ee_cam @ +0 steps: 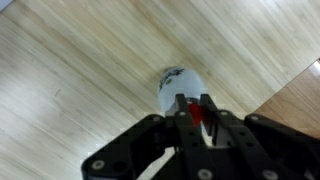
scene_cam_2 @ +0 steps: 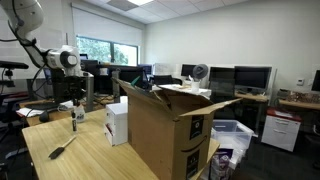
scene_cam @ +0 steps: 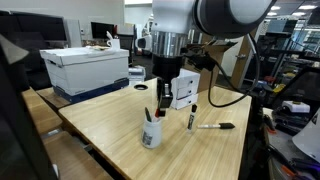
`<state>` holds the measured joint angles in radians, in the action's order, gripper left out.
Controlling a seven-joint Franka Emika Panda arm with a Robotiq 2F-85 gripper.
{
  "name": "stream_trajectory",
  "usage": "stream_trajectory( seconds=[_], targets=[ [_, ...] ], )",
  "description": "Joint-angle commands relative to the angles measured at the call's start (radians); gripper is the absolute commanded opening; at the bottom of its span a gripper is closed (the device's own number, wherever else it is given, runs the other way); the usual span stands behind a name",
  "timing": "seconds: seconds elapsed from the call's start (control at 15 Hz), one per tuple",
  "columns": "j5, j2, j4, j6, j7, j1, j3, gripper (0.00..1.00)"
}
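On a desk beside the wooden table (scene_cam: 110, 125), a white box (scene_cam: 85, 68) sits at the far left. Right of it, near the table's front edge, stands the white cup (scene_cam: 151, 134). The gripper (ee_cam: 195, 108) hangs just above the cup, fingers clenched on a red marker (ee_cam: 197, 114). Farther right, a black marker (scene_cam: 215, 126) lies flat.

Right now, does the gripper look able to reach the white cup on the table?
Probably yes. The gripper hangs above the white cup with nothing between them, but its fingers are shut on a marker, so it could not grasp the cup.
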<state>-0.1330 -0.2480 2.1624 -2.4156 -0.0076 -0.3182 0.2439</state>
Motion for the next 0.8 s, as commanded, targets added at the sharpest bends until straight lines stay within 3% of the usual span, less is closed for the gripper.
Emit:
stream_trajectory(
  seconds=[0.0, 0.73],
  targets=[
    [-0.04, 0.063, 0.004, 0.07, 0.057, -0.013, -0.002, 0.08],
    [-0.086, 0.195, -0.03, 0.26, 0.108, 0.0, 0.013, 0.08]
  ],
)
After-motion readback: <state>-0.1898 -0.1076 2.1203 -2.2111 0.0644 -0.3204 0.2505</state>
